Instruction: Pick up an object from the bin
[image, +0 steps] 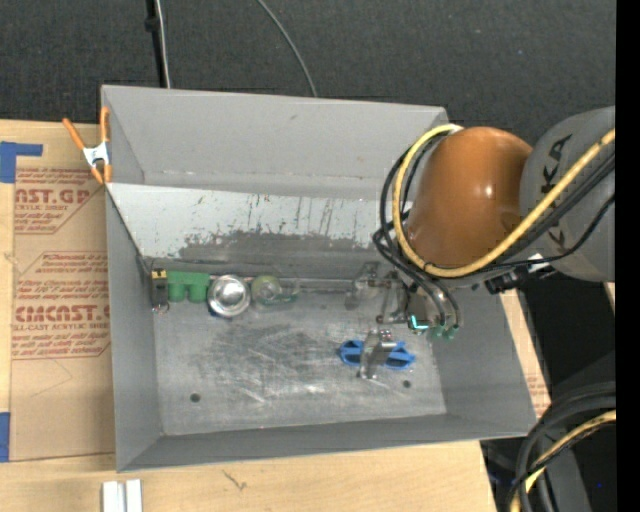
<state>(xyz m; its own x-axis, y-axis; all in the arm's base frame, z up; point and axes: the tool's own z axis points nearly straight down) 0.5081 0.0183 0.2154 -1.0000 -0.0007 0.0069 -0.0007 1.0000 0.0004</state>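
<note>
My gripper (377, 348) is low over the right part of the bin floor, under the orange wrist cover. Directly beneath it lies a small flat blue thing (350, 353), whose blue ends stick out to the left and right of the gripper's tip. The gripper's metal tip covers the middle of the blue thing. Whether it touches the thing I cannot tell.
Along the back of the floor at the left lie a green block (185, 287), a shiny silver round thing (228, 296) and a clear glassy thing (268, 291). The arm comes in from the right over the bin's right wall.
</note>
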